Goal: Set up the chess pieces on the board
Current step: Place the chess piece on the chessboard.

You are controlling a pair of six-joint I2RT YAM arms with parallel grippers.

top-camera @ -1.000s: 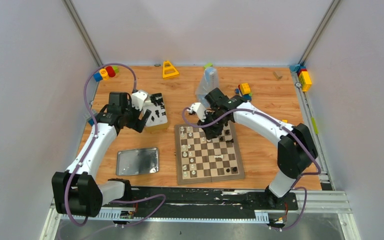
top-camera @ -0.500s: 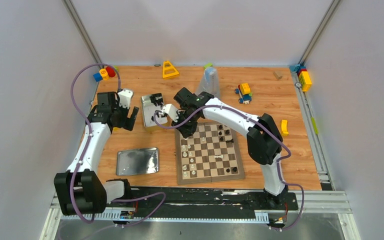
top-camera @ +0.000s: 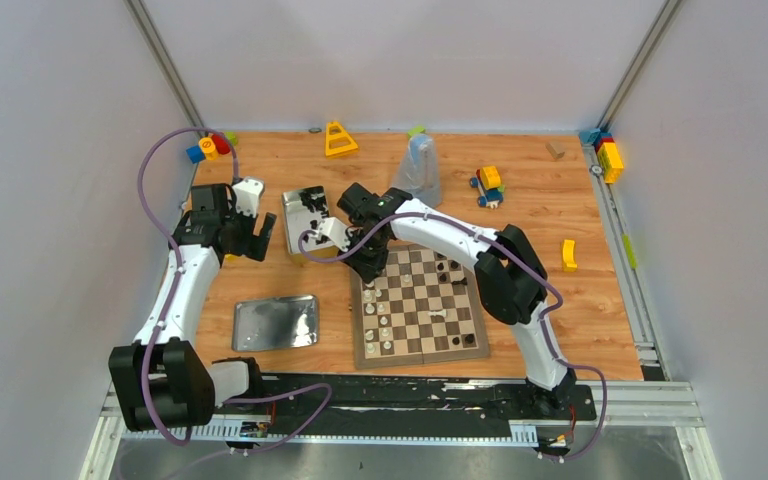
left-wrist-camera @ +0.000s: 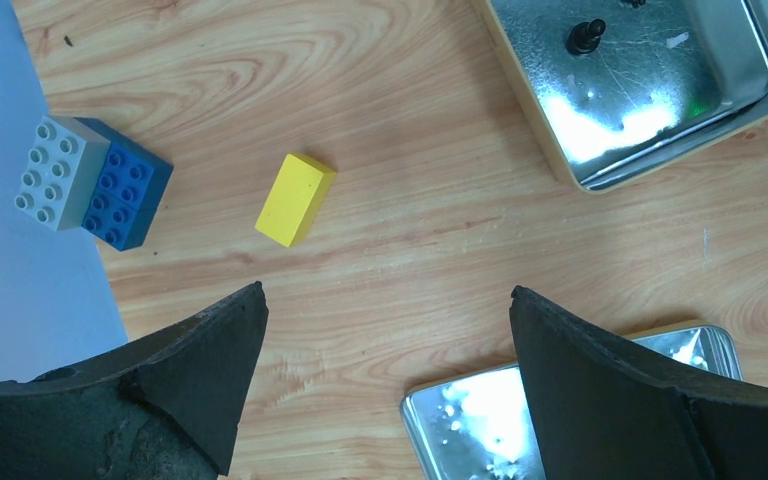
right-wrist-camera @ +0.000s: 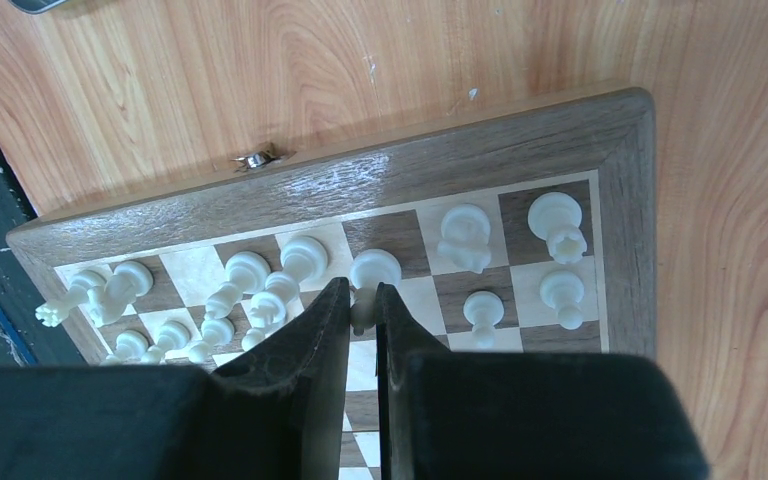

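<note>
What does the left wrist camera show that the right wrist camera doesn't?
Only left wrist: the open left gripper, a yellow rectangular block, joined grey and blue studded bricks, a black chess piece in the silver metal tin, and a flat silver lid.
Only right wrist: a corner of the brown-bordered wooden chessboard, cream-white chess pieces on it, and the right gripper shut on one cream-white piece.
Both: the wood-grain tabletop.

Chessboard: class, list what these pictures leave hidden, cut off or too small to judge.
- Top view: piece types on the board are too small; the right arm covers its far-left corner.
- Right wrist view: the right gripper hides the held white piece's upper part.
- Left wrist view: the tin is cut off by the frame edges.
</note>
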